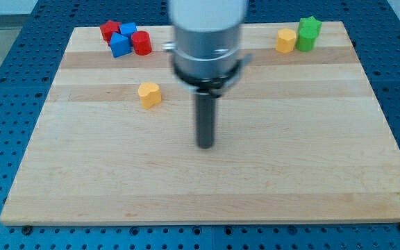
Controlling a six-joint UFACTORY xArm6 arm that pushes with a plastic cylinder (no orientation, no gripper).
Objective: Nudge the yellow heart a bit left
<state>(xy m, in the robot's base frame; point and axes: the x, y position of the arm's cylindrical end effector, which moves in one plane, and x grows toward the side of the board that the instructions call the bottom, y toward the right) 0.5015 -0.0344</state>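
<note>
The yellow heart (149,94) lies on the wooden board (207,187), left of centre in the upper half. My tip (205,145) is near the board's middle, to the right of and below the heart, well apart from it. The rod rises from the tip to the grey arm body (207,35) at the view's top centre.
At the top left are a red block (109,30), two blue blocks (128,30) (119,46) and a red cylinder (142,43), clustered together. At the top right a yellow block (286,40) touches a green block (308,33). Blue pegboard surrounds the board.
</note>
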